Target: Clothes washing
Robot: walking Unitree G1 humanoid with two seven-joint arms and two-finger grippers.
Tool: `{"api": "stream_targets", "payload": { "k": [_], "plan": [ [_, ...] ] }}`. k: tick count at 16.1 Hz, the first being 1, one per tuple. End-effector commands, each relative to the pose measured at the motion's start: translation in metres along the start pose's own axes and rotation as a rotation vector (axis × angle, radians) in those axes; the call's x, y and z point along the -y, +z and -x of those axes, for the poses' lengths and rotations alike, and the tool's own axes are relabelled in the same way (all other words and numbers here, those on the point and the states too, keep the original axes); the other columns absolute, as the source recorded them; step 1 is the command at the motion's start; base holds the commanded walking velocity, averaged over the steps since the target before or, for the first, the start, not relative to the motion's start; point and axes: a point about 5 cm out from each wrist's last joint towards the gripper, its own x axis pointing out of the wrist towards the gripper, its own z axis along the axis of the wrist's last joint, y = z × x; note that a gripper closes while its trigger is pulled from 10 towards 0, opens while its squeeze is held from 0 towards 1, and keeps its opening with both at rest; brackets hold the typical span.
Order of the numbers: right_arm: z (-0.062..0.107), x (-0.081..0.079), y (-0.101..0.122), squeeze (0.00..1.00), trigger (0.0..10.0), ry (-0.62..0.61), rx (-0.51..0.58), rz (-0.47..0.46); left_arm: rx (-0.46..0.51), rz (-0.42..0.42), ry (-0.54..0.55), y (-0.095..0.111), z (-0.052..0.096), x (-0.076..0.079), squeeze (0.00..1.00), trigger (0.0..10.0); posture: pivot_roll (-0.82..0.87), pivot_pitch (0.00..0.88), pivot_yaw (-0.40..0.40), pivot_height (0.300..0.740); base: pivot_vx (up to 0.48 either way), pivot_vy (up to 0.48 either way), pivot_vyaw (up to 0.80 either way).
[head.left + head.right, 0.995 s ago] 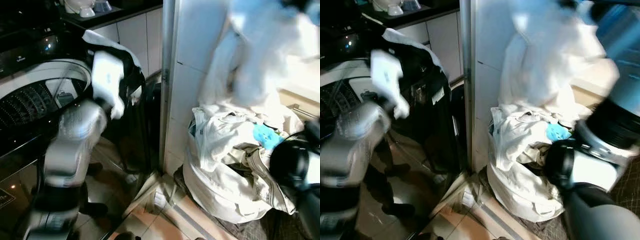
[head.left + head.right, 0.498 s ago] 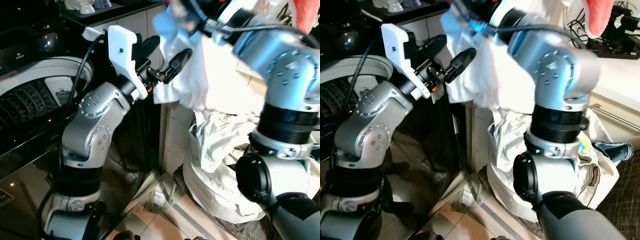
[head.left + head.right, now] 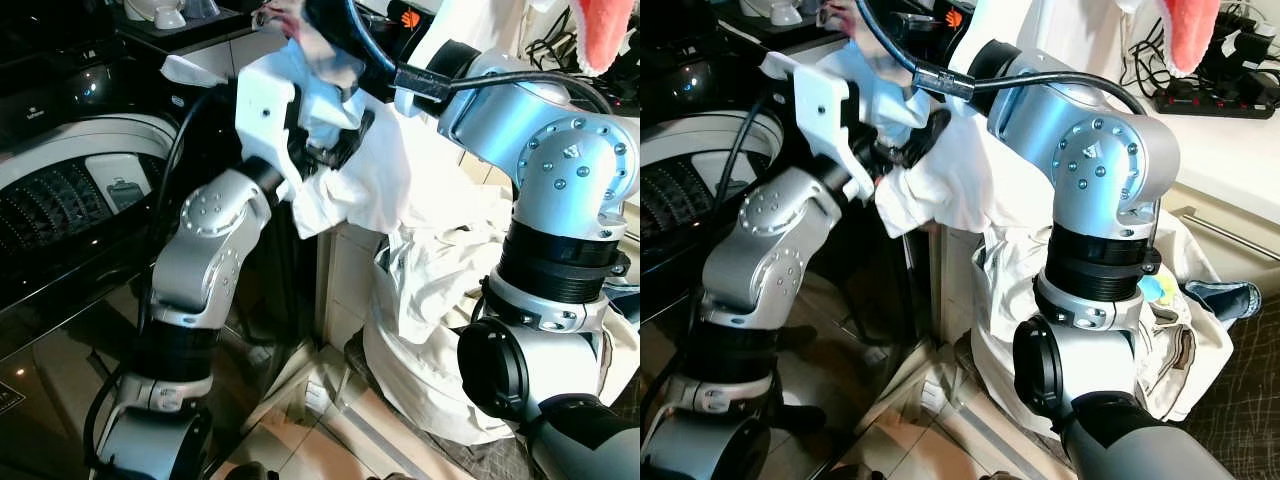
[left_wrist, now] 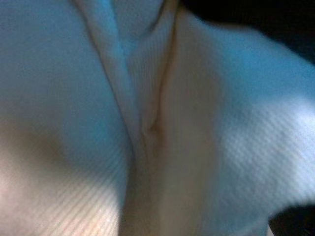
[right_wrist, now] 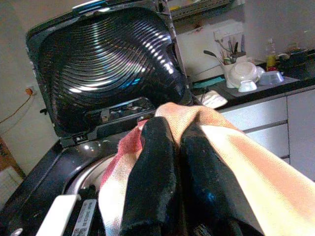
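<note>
A white garment [image 3: 375, 180] with a pale blue part [image 3: 318, 80] hangs in the air between the open top-load washing machine [image 3: 80, 190] and the full laundry bag [image 3: 430, 340]. My right arm [image 3: 540, 130] reaches up and across to it. In the right wrist view, my right gripper [image 5: 177, 135] is shut on a fold of this cloth, with the raised washer lid [image 5: 108, 59] behind it. My left gripper [image 3: 340, 138] is lifted and pushed into the garment's side. In the left wrist view, cloth [image 4: 147, 123] lies right against the camera.
The laundry bag stands on the floor by a white wall post [image 3: 335, 100], heaped with more pale clothes. A dark counter with bowls [image 3: 170, 15] runs behind the washer. A pink cloth [image 3: 600, 35] hangs at the upper right.
The right arm has carried the garment left toward the washer. The left arm rose and its gripper, open half a second ago, pressed into the cloth.
</note>
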Motion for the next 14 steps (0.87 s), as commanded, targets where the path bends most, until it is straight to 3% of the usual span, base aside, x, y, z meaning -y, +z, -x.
{"api": "stream_targets", "payload": {
  "k": [1, 2, 3, 14],
  "plan": [
    [0.003, -0.003, 0.001, 0.0, 0.0, 0.008, 0.011, -0.001, -0.004, -0.014, 0.005, 0.0, -0.002, 0.0, 0.0, 4.7, -0.01, 0.0, -0.004, 0.74, 0.0, 0.0, 0.0],
    [0.004, -0.003, 0.001, 0.0, 0.0, 0.003, 0.011, -0.003, 0.004, -0.005, 0.021, 0.0, -0.002, -0.002, 0.0, 3.3, -0.01, 0.0, -0.004, 0.74, 0.0, 0.0, 0.0],
    [0.005, -0.002, 0.002, 0.0, 0.0, -0.004, 0.013, -0.005, 0.013, 0.022, 0.02, 0.0, -0.002, -0.003, 0.0, 0.0, -0.01, 0.0, -0.004, 0.74, 0.0, 0.0, 0.0],
    [0.01, 0.009, 0.006, 0.0, 0.0, -0.075, 0.034, -0.004, 0.019, 0.032, 0.04, 0.002, 0.006, -0.013, 0.0, 0.0, 0.0, 0.0, -0.001, 0.74, 0.0, 0.0, 0.0]
  ]
}}
